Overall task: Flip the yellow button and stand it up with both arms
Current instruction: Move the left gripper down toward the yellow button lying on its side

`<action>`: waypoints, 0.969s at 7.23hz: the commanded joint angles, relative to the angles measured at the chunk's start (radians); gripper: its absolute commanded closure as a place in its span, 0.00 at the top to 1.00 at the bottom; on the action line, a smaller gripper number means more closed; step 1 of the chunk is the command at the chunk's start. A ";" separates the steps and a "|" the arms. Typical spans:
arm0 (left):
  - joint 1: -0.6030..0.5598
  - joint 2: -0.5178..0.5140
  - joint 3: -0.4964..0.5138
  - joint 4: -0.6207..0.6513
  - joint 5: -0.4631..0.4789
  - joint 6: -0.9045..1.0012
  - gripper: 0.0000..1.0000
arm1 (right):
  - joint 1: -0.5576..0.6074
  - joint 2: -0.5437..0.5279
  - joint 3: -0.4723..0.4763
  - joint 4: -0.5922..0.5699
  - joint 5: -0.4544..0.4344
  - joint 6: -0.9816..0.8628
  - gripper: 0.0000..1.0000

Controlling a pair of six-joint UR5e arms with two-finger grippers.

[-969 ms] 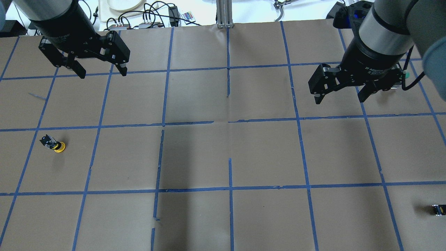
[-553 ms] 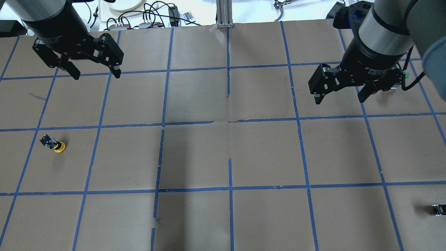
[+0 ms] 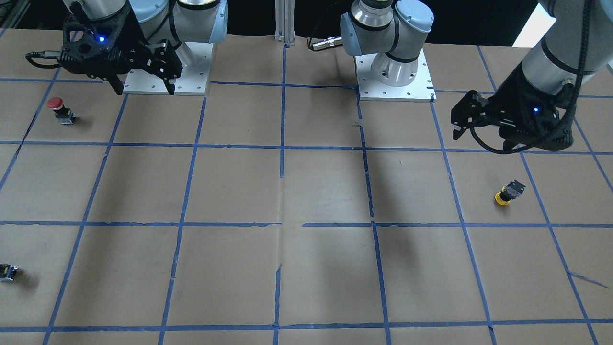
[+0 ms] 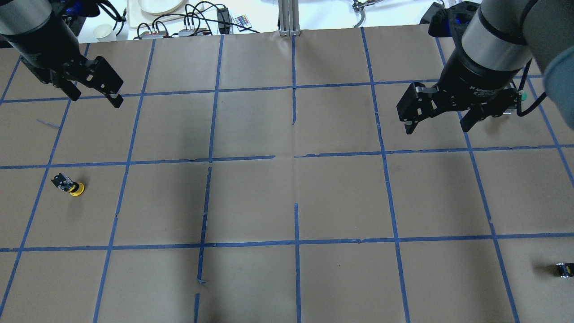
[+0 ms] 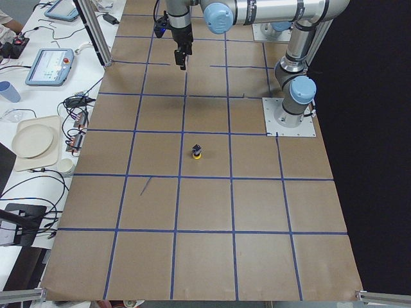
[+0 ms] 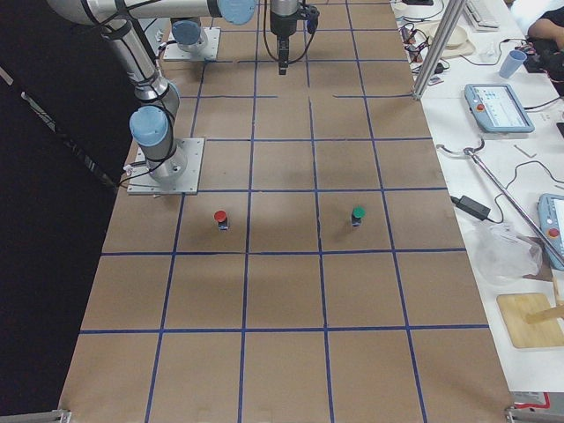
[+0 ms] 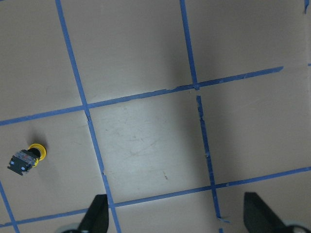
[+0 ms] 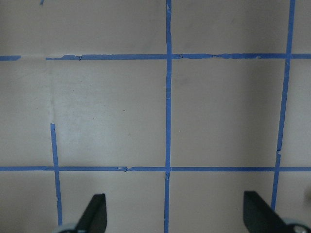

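The yellow button (image 4: 71, 186) rests on its yellow cap with the black-and-grey block up, in a left-hand grid square. It also shows in the front view (image 3: 507, 192), the left-end view (image 5: 197, 152) and the left wrist view (image 7: 26, 158). My left gripper (image 4: 95, 99) is open and empty, high above the table and farther out than the button. Its fingertips (image 7: 97, 216) frame the bottom of the left wrist view. My right gripper (image 4: 437, 128) is open and empty over the right side, far from the button. It shows too in the front view (image 3: 143, 88).
A red-capped button (image 3: 57, 108) stands near the right arm's base. A green-capped button (image 6: 357, 214) stands farther out. The red-capped button's black-grey body shows at the right edge. The arm bases (image 3: 395, 72) stand at the robot's edge. Cables and plates (image 4: 179, 18) lie beyond the far edge.
My left gripper has moved to the left in the overhead view, towards the table's left edge. The right gripper and the yellow button have not moved.
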 commanded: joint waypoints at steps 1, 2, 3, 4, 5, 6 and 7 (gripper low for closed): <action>0.129 -0.048 -0.033 0.006 0.002 0.191 0.98 | 0.000 -0.002 0.000 0.001 0.000 -0.001 1.00; 0.178 -0.062 -0.054 0.038 0.002 0.219 0.99 | 0.000 -0.002 0.000 0.001 -0.002 -0.001 1.00; 0.204 -0.074 -0.094 0.151 0.003 0.209 0.98 | -0.002 -0.002 0.000 0.001 -0.002 -0.001 1.00; 0.261 -0.072 -0.155 0.245 0.003 0.201 0.99 | 0.000 -0.003 0.000 0.001 -0.002 0.001 1.00; 0.325 -0.077 -0.232 0.363 0.002 0.224 0.99 | 0.000 -0.003 0.000 0.001 -0.002 -0.001 1.00; 0.350 -0.076 -0.304 0.467 0.003 0.298 0.99 | 0.000 -0.002 0.000 0.001 -0.003 -0.001 1.00; 0.358 -0.083 -0.350 0.552 0.047 0.368 0.99 | 0.000 0.000 0.000 -0.004 -0.002 -0.001 1.00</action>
